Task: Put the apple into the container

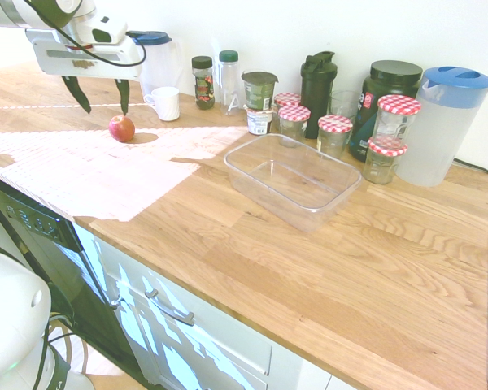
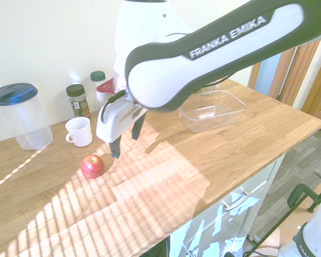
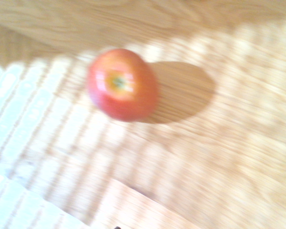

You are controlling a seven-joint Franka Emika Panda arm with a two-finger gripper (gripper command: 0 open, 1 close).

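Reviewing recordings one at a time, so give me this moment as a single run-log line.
gripper: open, empty, above counter | apple: on counter, ungrasped | container: on counter, lidless | task: apple not yet inside

Round red apple (image 2: 92, 166) on wood, clear container (image 1: 293, 180) lidless, well apart

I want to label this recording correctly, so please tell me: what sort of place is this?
Probably a kitchen: a wooden worktop over fitted drawers, with lidded jars and a mug.
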